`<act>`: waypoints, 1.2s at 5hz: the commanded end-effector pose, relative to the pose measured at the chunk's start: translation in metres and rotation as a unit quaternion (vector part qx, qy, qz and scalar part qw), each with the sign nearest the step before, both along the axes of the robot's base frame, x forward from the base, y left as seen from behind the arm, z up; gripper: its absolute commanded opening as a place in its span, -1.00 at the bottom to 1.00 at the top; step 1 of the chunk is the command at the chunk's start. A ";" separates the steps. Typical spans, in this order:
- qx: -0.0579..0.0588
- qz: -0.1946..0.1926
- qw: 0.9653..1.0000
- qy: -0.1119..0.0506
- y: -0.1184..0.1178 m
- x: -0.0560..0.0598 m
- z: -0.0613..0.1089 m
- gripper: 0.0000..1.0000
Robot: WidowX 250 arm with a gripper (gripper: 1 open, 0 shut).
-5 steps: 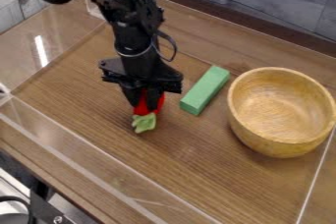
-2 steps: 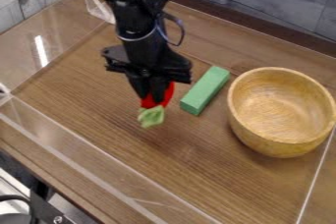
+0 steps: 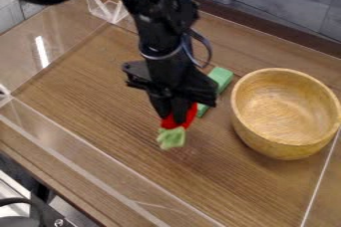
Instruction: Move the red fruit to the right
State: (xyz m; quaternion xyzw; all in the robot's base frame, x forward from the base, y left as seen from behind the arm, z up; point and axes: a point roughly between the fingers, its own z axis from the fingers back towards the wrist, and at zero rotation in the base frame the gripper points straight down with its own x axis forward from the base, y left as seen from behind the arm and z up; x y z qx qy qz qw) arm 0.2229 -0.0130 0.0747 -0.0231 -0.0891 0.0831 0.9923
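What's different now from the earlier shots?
The gripper has moved right across the image and a little nearer the camera, with the red fruit going along with it, held at the fingers. The arm now covers part of the green block. No new grip or release. The green block and the wooden bowl stayed put.

A wooden table (image 3: pixel 80 116) carries a wooden bowl (image 3: pixel 286 114) and a partly hidden green block (image 3: pixel 220 77).

1 red fruit (image 3: pixel 178 119), 1 grn block (image 3: pixel 218 80), 1 wdn bowl (image 3: pixel 284 114), 1 robot arm (image 3: pixel 154 32)
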 end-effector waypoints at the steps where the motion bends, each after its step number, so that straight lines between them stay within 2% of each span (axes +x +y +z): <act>1: -0.002 -0.008 1.000 -0.009 -0.018 -0.003 0.001 -1.00; 2: -0.001 -0.022 1.000 0.000 -0.033 -0.007 -0.010 -1.00; 3: 0.001 -0.023 1.000 0.007 -0.038 -0.008 -0.019 -1.00; 6: 0.003 -0.015 1.000 0.017 -0.042 -0.004 -0.024 -1.00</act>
